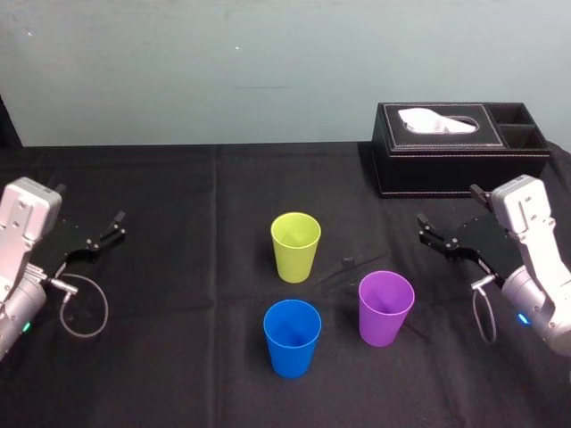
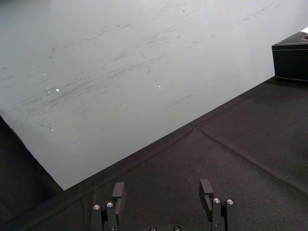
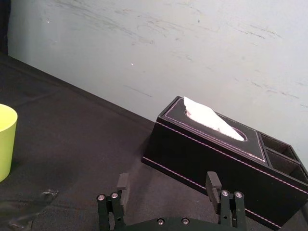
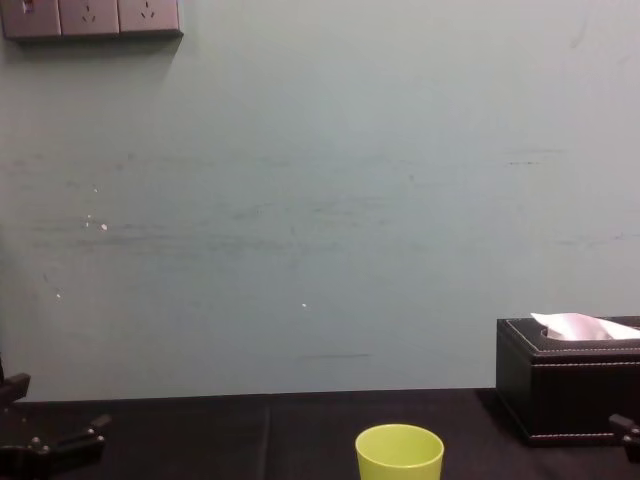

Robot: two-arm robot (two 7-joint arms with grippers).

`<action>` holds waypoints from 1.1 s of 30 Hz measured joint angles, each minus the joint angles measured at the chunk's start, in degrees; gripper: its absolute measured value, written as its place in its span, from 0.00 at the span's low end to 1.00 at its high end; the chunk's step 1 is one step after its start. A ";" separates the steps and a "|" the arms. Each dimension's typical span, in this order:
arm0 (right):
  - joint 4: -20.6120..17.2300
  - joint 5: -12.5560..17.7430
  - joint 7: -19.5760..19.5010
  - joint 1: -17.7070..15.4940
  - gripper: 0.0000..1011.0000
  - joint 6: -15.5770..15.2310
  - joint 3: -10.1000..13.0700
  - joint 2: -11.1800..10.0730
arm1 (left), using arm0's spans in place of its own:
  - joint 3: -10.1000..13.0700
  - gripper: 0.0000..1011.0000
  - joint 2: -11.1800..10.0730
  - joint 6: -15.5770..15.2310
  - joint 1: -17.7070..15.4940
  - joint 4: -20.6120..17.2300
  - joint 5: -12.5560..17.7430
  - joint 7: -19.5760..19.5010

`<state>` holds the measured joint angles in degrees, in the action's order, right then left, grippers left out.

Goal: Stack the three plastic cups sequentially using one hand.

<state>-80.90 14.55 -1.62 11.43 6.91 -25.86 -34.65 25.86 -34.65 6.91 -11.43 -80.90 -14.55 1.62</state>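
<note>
Left wrist view: the left gripper [image 2: 162, 188] is seen low over the black cloth-covered surface [image 2: 231, 159], jaws spread wide with nothing between them; a pale wall [image 2: 120, 72] lies ahead.
Right wrist view: the right gripper [image 3: 167, 180] is seen with jaws equally wide and empty, facing the black stitched tissue box [image 3: 211, 149]; the lime yellow-green plastic cup [image 3: 6, 139] is cut off by the frame edge.
Head view: the lime cup stands at centre, the blue plastic cup [image 1: 292, 337] at lower centre, and the purple plastic cup [image 1: 385, 308] at lower right of centre. All are upright, mouths up and apart. The grippers are parked at the left and right edges.
Chest view: the lime cup's rim is seen at bottom centre, the tissue box at lower right.
Step in hand: stacking is judged not yet begun.
Next move: one cup must be gripped by its wall, lifted clear and lowered squarely into another. The right gripper is nearest the purple cup.
Edges and room: open cloth is left around the cups and the box sits well back. A small unclear item [image 1: 346, 261] between the lime and purple cups should be avoided.
</note>
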 joint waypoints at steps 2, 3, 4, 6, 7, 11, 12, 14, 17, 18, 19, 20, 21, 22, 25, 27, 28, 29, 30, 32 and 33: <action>0.00 0.00 0.00 0.00 0.99 0.00 0.00 0.00 | 0.00 1.00 0.00 0.00 0.00 0.00 0.00 0.00; 0.00 0.00 0.00 0.00 0.99 0.00 0.00 0.00 | 0.00 1.00 0.00 0.00 0.00 0.00 0.00 0.00; 0.00 0.00 0.00 0.00 0.99 0.00 0.00 0.00 | 0.00 1.00 0.00 0.00 0.00 0.00 0.00 0.00; 0.00 0.00 0.00 0.00 0.99 0.00 0.00 0.00 | 0.00 1.00 0.00 0.00 0.00 0.00 0.00 0.00; 0.00 0.00 0.00 0.00 0.99 0.00 0.00 0.00 | 0.00 1.00 0.00 0.00 0.00 0.00 0.00 0.00; 0.00 0.00 0.00 0.00 0.99 0.00 0.00 0.00 | 0.00 1.00 0.00 0.00 0.00 0.00 0.00 0.00; 0.00 0.00 0.00 0.00 0.99 0.00 0.00 0.00 | 0.00 1.00 0.00 0.00 0.00 0.00 0.00 0.00; 0.00 0.00 0.00 0.00 0.99 0.00 0.00 0.00 | 0.00 1.00 0.00 0.00 0.00 0.00 0.00 0.00; 0.00 0.00 0.00 0.00 0.99 0.00 0.00 0.00 | 0.00 1.00 0.00 0.00 0.00 0.00 0.00 0.00; 0.00 0.00 0.00 0.00 0.99 0.00 0.00 0.00 | 0.00 1.00 0.00 0.00 0.00 0.00 0.00 0.00; 0.00 0.00 0.00 0.00 0.99 0.00 0.00 0.00 | 0.00 1.00 0.00 0.00 0.00 0.00 0.00 0.00; 0.00 0.00 0.00 0.00 0.99 0.00 0.00 0.00 | 0.00 1.00 0.00 0.00 0.00 0.00 0.00 0.00; 0.00 0.00 0.00 0.00 0.99 0.00 0.00 0.00 | 0.00 1.00 0.00 0.00 0.00 0.00 0.00 0.00; 0.00 0.00 0.00 0.00 0.99 0.00 0.00 0.00 | 0.00 1.00 0.00 0.00 0.00 0.00 0.00 0.00; 0.00 0.00 0.00 0.00 0.99 0.00 0.00 0.00 | 0.00 1.00 0.00 0.00 0.00 0.00 0.00 0.00; 0.00 0.00 0.00 0.00 0.99 0.00 0.00 0.00 | 0.00 1.00 0.00 0.00 0.00 0.00 0.00 0.00; 0.00 0.00 0.00 0.00 0.99 0.00 0.00 0.00 | 0.00 1.00 0.00 0.00 0.00 0.00 0.00 0.00; 0.00 0.00 0.00 0.00 0.99 0.00 0.00 0.00 | 0.00 1.00 0.00 0.00 0.00 0.00 0.00 0.00; 0.00 0.00 0.00 0.00 0.99 0.00 0.00 0.00 | 0.00 1.00 0.00 0.00 0.00 0.00 0.00 0.00; 0.00 0.00 0.00 0.00 0.99 0.00 0.00 0.00 | 0.00 1.00 0.00 0.00 0.00 0.00 0.00 0.00; 0.00 0.00 0.00 0.00 0.99 0.00 0.00 0.00 | 0.00 1.00 0.00 0.00 0.00 0.00 0.00 0.00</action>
<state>-80.90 14.55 -1.62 11.43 6.91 -25.86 -34.65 25.86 -34.65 6.91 -11.43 -80.90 -14.55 1.62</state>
